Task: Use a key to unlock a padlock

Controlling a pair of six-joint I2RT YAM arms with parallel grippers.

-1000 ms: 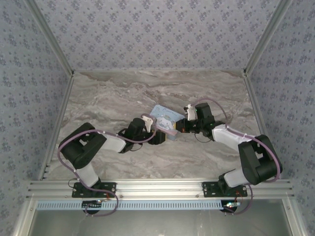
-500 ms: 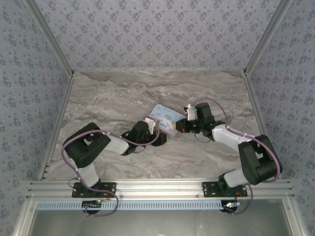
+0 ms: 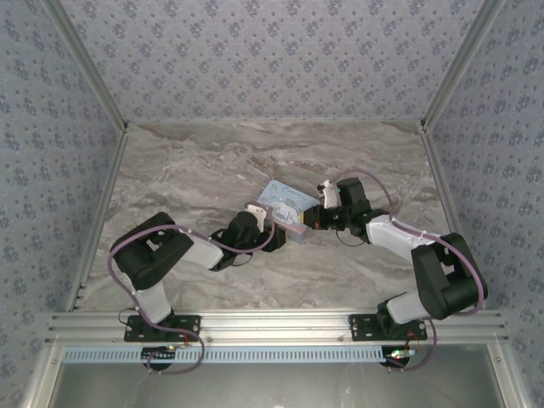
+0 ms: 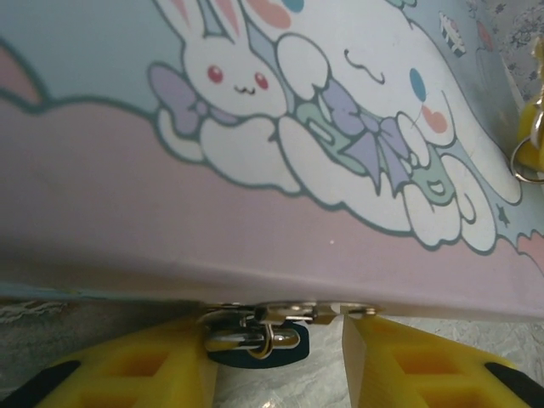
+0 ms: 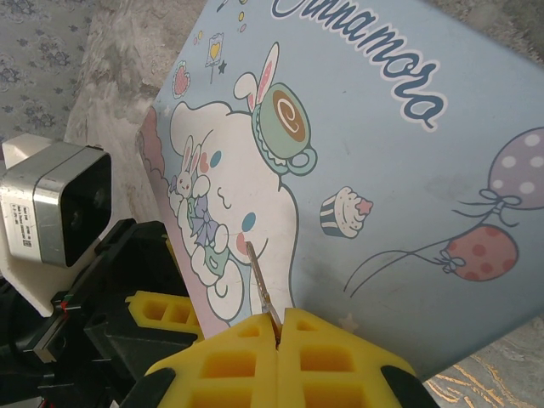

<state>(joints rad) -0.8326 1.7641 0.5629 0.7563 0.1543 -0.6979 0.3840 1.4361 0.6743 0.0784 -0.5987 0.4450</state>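
Note:
The tiny blue-teal padlock [image 4: 255,350] hangs by its silvery shackle from the clasp under the near edge of the cartoon tin [image 4: 255,212]. My left gripper [image 4: 272,344] straddles it. The left finger touches the padlock body and the right finger stands a small gap away. From above, the left gripper [image 3: 276,238] is at the tin's [image 3: 285,204] near corner. My right gripper [image 5: 279,327] is shut on the key [image 5: 259,280], whose slim blade sticks out over the tin's lid [image 5: 382,170]. It sits at the tin's right side [image 3: 308,223].
The tin lies mid-table on the marble top [image 3: 187,178], with patterned walls on three sides and an aluminium rail [image 3: 272,323] along the near edge. The left wrist camera housing [image 5: 55,212] sits close beside the right gripper. A key ring [image 4: 524,161] dangles from my right gripper.
The left arm has shifted only slightly at the tin's near corner and its jaws have narrowed around the padlock. The right arm and the tin have stayed still.

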